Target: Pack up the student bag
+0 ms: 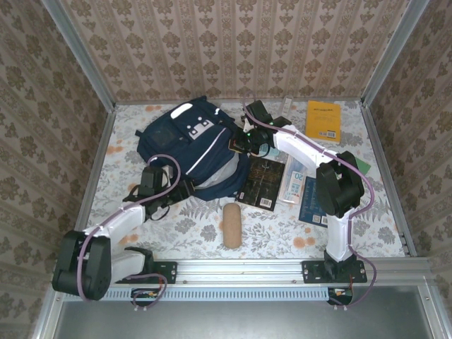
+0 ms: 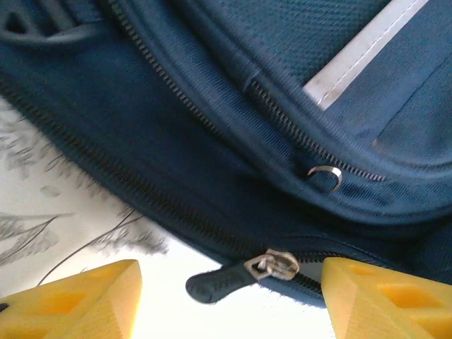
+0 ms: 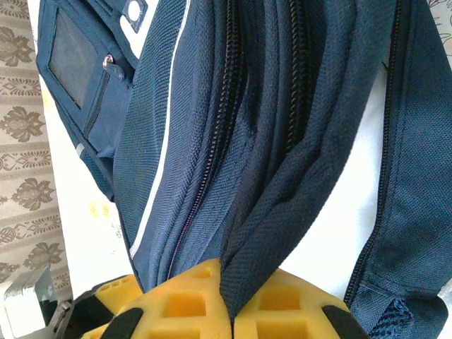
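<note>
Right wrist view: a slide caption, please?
Right gripper shut on a navy fabric fold of the student bag.

The left arm reaches low from its base at the near left, its forearm running forward and to the right and its wrist close to the worktop. The left tool has its jaws parted. In the left wrist view its two yellow fingers sit at opposite lower corners with a wide gap between them, gripping nothing.

The right arm rises upright from its base, bends at the elbow and stretches its white forearm forward and to the left. The right tool has its yellow pads pressed together on a fold of the student bag.
</note>
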You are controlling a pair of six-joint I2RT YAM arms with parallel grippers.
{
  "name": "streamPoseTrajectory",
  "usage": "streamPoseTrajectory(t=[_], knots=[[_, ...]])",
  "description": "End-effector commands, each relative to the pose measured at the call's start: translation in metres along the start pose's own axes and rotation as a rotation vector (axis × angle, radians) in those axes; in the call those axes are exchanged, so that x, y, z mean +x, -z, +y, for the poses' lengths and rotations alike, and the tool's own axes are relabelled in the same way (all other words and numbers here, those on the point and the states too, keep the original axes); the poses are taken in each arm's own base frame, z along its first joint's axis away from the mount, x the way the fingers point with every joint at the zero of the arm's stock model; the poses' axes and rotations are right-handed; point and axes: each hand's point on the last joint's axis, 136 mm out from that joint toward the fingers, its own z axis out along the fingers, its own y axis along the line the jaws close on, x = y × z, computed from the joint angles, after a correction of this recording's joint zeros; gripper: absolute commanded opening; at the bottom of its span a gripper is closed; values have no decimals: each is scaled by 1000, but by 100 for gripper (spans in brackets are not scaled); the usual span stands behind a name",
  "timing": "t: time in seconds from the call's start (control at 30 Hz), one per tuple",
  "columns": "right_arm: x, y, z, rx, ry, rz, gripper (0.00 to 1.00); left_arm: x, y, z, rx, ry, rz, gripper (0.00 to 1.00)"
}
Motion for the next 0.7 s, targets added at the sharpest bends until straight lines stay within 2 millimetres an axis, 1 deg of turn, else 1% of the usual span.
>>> streamPoseTrajectory(t=[0.0, 0.1, 0.17, 0.27, 0.37, 0.43, 0.57, 0.67], knots=[[0, 6, 25, -70, 31, 0, 0, -12, -7, -20, 132, 12, -33, 69], [1, 6, 25, -68, 31, 2, 0, -12, -15, -19, 152, 18, -9, 69], [1, 7, 25, -68, 32, 1, 0, -12, -18, -22, 178, 20, 2, 68], [2, 7, 25, -63, 30, 2, 0, -10, -19, -28, 212, 28, 18, 61], [3, 6, 24, -61, 28, 3, 0, -5, -14, -29, 221, 37, 21, 54], [3, 6, 24, -60, 26, 2, 0, -2, -9, -30, 224, 36, 18, 46], [4, 3, 22, -61, 20, 6, 0, 5, -1, -30, 209, 27, 19, 40], [4, 1, 23, -66, 16, 9, 0, 6, 1, -28, 195, 23, 12, 33]])
